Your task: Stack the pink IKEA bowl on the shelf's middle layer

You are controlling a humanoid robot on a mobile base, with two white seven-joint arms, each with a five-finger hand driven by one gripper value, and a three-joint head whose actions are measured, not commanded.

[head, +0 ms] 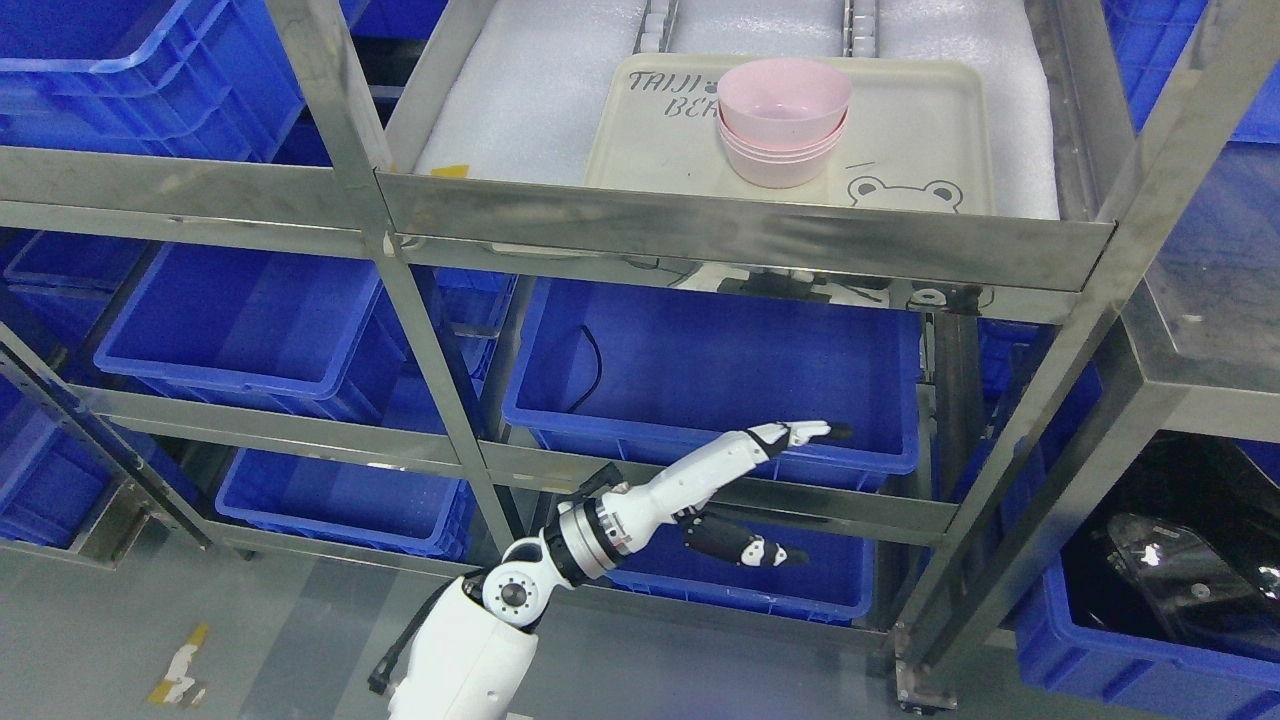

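A stack of pink bowls [783, 120] stands nested and upright on a cream tray [920, 130] printed with a bear. The tray lies on white foam on the steel shelf level at the top of the head view. My left hand [810, 492] is far below it, in front of a lower shelf rail. Its fingers [800, 434] stretch out straight to the right, the thumb [760, 552] hangs apart beneath them, and the hand holds nothing. The white left arm [600, 530] rises from the bottom edge, left of the middle.
Steel shelf posts [400, 290] and rails [740, 235] cross the view. Blue plastic bins [720, 370] fill the lower levels and both sides; the one behind my hand holds a black cable [592, 365]. A bin at the lower right holds dark wrapped items [1190, 570]. Grey floor lies at the lower left.
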